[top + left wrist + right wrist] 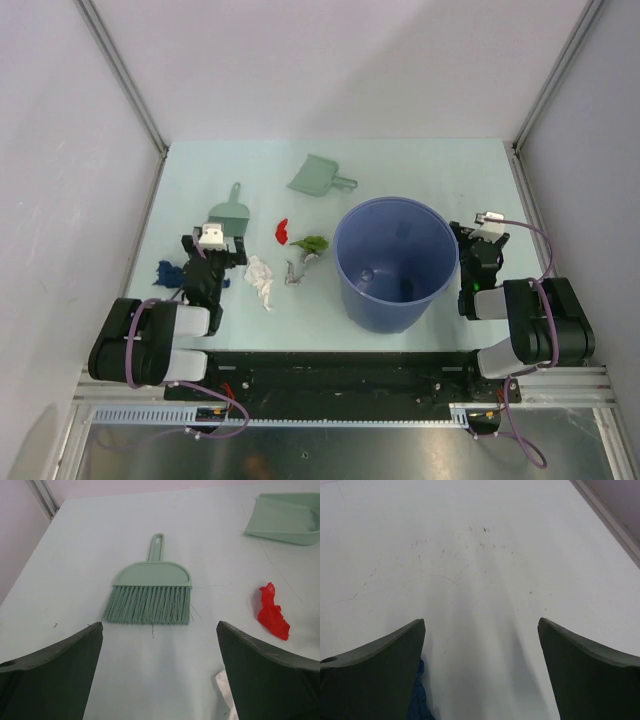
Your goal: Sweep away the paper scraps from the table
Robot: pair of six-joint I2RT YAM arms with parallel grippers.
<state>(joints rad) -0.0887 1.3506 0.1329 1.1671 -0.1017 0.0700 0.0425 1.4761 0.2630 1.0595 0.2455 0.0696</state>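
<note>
Top external view: the paper scraps (260,275) lie on the table (420,165) left of the blue bucket (395,262), white, grey, green and red clustered, a dark blue one further left, perhaps partly under the left arm. The left gripper (215,250), fingers spread and empty, sits just near of the hand brush (230,210); the right gripper (480,245), equally spread, stands right of the bucket.

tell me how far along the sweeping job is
Nothing looks done: red scrap, green scrap, white scrap and dark blue scrap all lie on the table. Nothing in hand: left gripper and right gripper are open and empty; brush and dustpan lie ungripped. All the sweeping is left.
</note>
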